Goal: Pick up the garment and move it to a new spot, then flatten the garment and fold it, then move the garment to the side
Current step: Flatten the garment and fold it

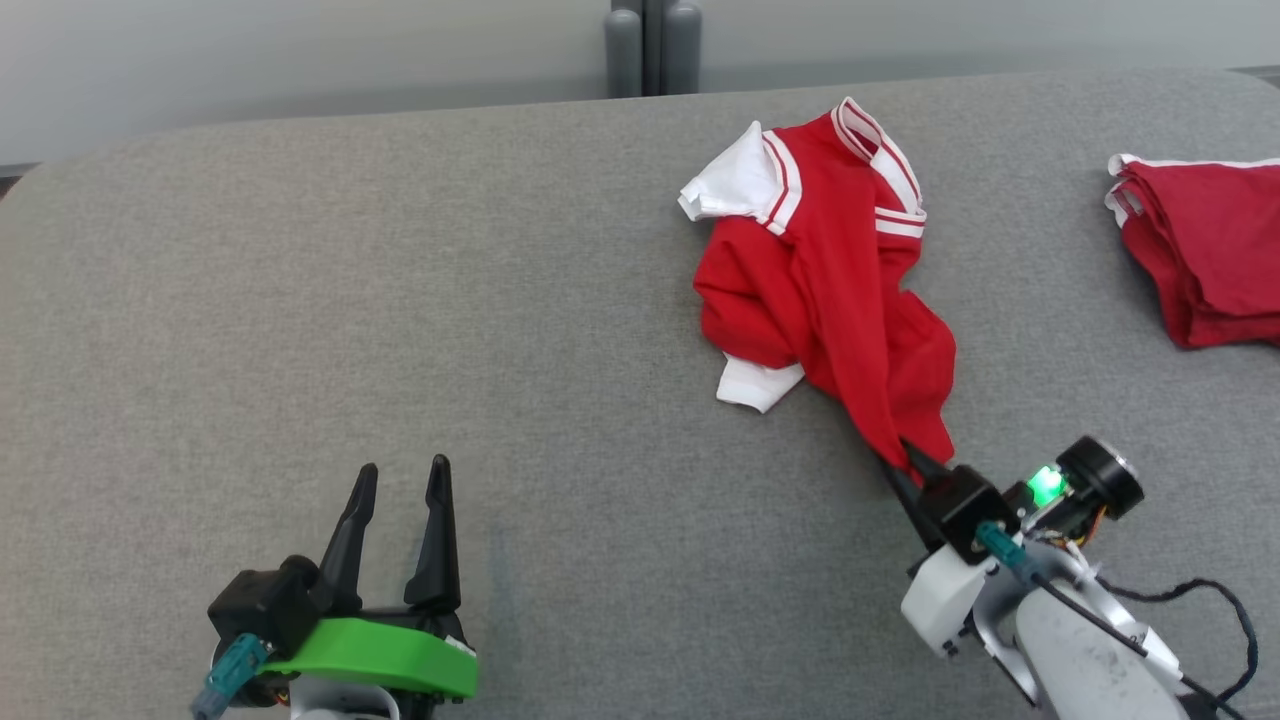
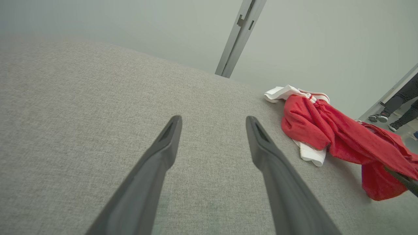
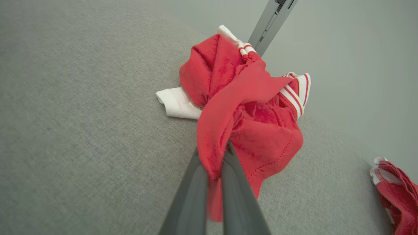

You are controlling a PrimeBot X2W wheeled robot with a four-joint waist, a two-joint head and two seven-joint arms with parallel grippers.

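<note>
Left fingers (image 1: 438, 540): apart, empty, over the desk (image 1: 250, 300).
Right fingers (image 3: 187, 205): clamped on the garment (image 1: 830, 290), at its near edge.
Garment: red and white, crumpled, beside a folded red pile (image 1: 1210, 250).

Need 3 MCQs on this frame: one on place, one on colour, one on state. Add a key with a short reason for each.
1. Where is the folded red pile relative to the crumpled garment?
A) to the robot's right
B) to the robot's left
C) underneath it

2. What colour is the garment's trim?
A) blue
B) white
C) yellow

3. What state is the right hand in?
A) open, hovering
B) shut on nothing
C) shut on the garment

Key:
1 A: the pile lies at the far right edge of the head view, apart from the garment.
2 B: the sleeves and striped collar are white.
3 C: in the right wrist view its jaws are closed on red cloth.
</note>
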